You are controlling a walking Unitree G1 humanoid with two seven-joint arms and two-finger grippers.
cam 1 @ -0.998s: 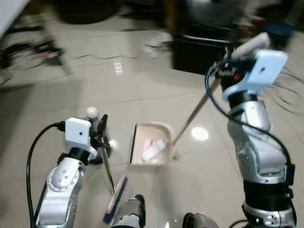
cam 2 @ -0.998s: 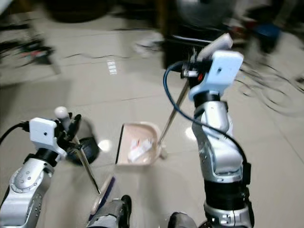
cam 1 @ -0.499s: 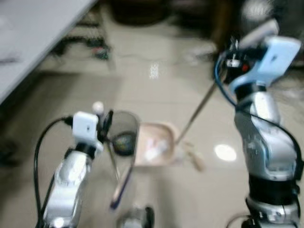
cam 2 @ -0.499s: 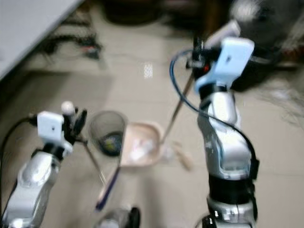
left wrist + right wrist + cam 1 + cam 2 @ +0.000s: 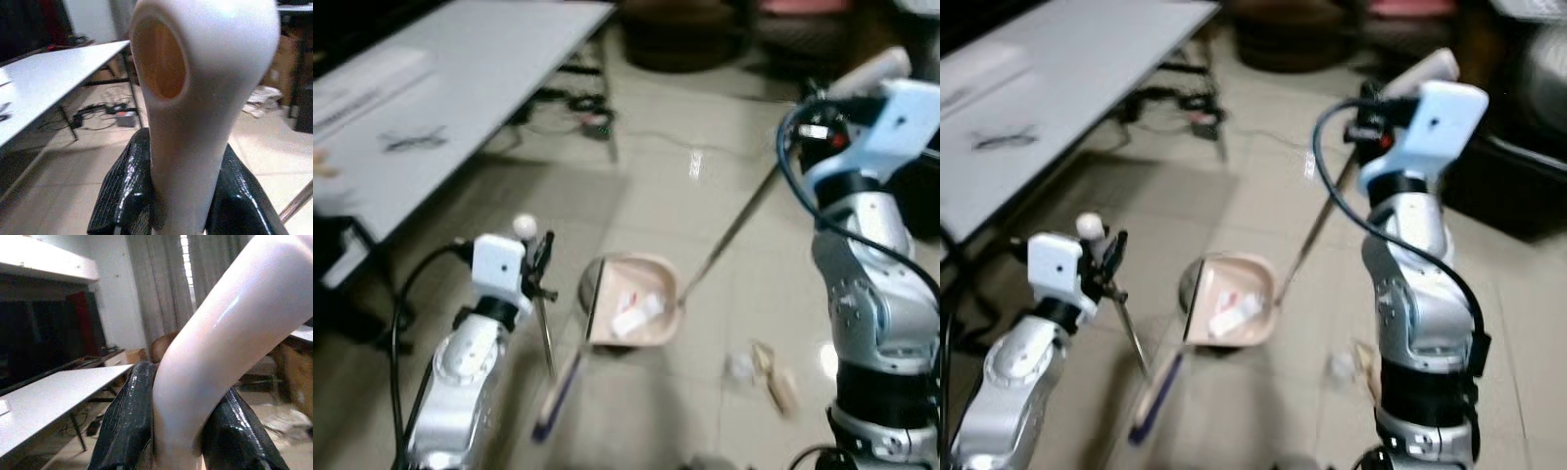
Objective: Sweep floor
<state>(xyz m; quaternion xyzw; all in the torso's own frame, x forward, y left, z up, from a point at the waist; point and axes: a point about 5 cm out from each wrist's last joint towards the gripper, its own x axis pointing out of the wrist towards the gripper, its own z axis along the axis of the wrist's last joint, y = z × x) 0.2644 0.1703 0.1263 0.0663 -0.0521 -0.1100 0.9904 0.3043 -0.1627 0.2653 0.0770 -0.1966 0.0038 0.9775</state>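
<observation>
- Both arms are silver metal, built of rounded jointed segments; the right arm (image 5: 871,294) has a black band low down.
- Each wrist carries a white boxy camera housing: left housing (image 5: 498,271), right housing (image 5: 899,117).
- A black cable (image 5: 406,313) loops from the left housing.
- A blue cable (image 5: 791,162) curves from the right wrist, near a small red spot.
- The fingers (image 5: 124,196) are black with a woven, carbon-like texture.

The scraps (image 5: 773,374) on the floor are too blurred to identify.
</observation>
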